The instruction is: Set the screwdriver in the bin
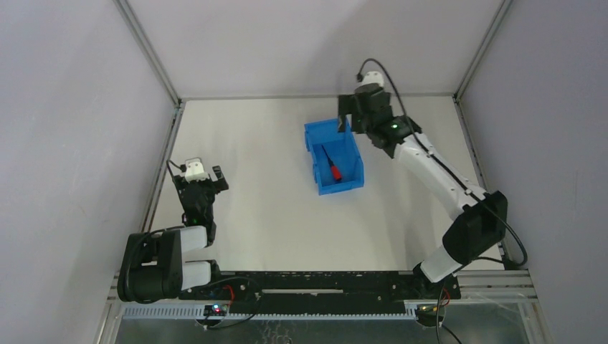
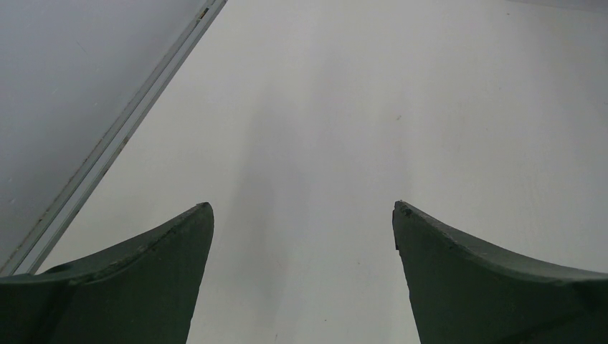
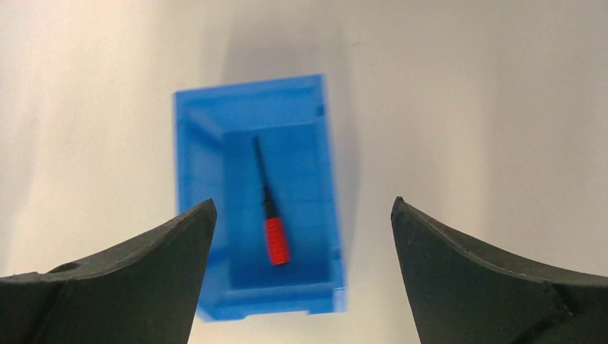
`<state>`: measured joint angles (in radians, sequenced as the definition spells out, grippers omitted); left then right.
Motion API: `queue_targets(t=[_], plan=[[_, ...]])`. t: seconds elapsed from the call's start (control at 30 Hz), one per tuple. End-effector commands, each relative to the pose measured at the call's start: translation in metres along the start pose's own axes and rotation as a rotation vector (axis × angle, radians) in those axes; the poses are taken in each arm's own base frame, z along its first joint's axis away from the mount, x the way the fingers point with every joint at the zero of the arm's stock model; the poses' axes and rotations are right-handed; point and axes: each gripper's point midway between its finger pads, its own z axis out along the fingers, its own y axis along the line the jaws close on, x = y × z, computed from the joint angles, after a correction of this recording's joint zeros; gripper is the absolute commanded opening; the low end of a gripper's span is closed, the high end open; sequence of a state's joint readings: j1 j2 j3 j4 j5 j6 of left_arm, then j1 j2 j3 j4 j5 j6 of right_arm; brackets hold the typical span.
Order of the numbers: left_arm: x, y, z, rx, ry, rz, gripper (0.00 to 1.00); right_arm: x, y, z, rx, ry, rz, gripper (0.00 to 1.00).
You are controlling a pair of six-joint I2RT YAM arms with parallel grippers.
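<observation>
Red-handled and thin-shafted, the screwdriver [image 3: 275, 240] lies flat on the floor of the bin [image 3: 193, 179]. It sits slantwise inside the four blue walls, and nothing grips it. The right end effector [image 3: 302, 201] hangs above the bin with its fingers spread wide. Between them is only the view down into the open top. The overhead camera places this end effector over the bin's far end, clear of the rim as far as I can tell.

Judged from how things lie, the main part of the task is done, because the tool is inside the container and free of the fingers. What seems to be left is small: the right arm needs to lift away and come back toward its base without clipping the bin's wall.

The left end effector [image 2: 302, 204] is also spread and holds nothing. It is parked low over the desk [image 1: 258, 215] on the left, well apart from the bin, with pale surface showing between its fingers. Around the desk stand grey enclosure walls [image 1: 72, 107] with metal frame rails [image 1: 161, 179] at the edges. A black cable [image 1: 391, 79] loops off the right wrist. No object lies between the right arm and its base, so I see little in the way of a retreat. The right wrist view is slightly soft, so fine detail of the shaft tip is unclear.
</observation>
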<state>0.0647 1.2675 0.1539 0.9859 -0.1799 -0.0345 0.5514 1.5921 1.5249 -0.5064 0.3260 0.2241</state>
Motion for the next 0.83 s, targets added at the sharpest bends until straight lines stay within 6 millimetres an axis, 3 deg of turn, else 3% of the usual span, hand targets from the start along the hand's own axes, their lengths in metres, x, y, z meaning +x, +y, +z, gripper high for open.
queue_targets(t=[0.0,0.2,0.37,0.53,0.8], plan=[[-0.037,-0.004,0.009,0.007,-0.113,-0.015,1.0,-0.018,-0.067,-0.013,0.124,-0.032,-0.003,1.0],[-0.036,-0.004,0.009,0.007,-0.112,-0.014,1.0,-0.023,-0.153,-0.031,0.243,-0.063,0.051,1.0],[-0.036,-0.003,0.009,0.006,-0.112,-0.014,1.0,-0.022,-0.194,-0.047,0.346,-0.069,0.056,1.0],[-0.036,-0.004,0.009,0.006,-0.112,-0.015,1.0,-0.024,-0.207,-0.054,0.351,-0.085,0.08,1.0],[-0.036,-0.003,0.009,0.005,-0.112,-0.015,1.0,-0.023,-0.208,-0.056,0.339,-0.082,0.086,1.0]])
